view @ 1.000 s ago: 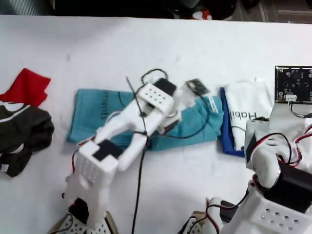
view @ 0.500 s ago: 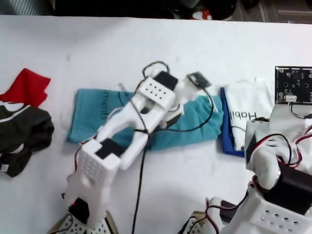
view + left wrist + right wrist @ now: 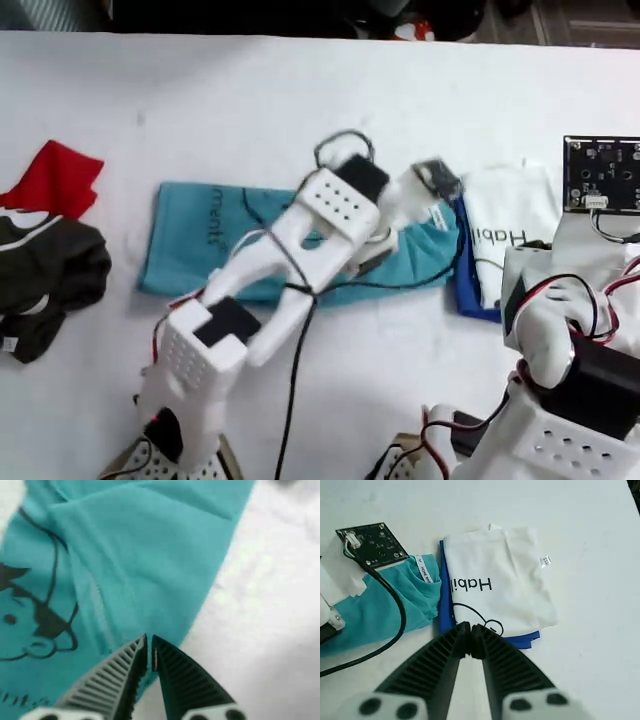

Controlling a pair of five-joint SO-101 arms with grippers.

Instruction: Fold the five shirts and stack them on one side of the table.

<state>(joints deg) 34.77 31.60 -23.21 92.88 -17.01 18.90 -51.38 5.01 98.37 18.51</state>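
Observation:
A teal shirt (image 3: 200,235) lies spread across the table's middle. My left arm (image 3: 330,210) reaches over its right half. In the left wrist view my left gripper (image 3: 148,639) is shut, its tips resting on the teal cloth (image 3: 150,555) close to the shirt's edge, with no fabric visibly pinched. To the right, a folded white shirt (image 3: 510,230) lies on a folded blue shirt (image 3: 465,290). My right gripper (image 3: 470,627) is shut and holds nothing, hovering above the near edge of the white shirt (image 3: 495,590). A red shirt (image 3: 55,175) and a black shirt (image 3: 45,270) lie crumpled at the far left.
The left arm's cable (image 3: 295,380) trails down to its base at the front. Its wrist camera board (image 3: 370,545) sits over the teal shirt's right end, next to the blue shirt (image 3: 445,610). Bare white table (image 3: 300,90) stretches along the back.
My left arm has swung to the right across the teal shirt, toward the white and blue stack. The shirt's left edge has stayed put. The right arm has not moved.

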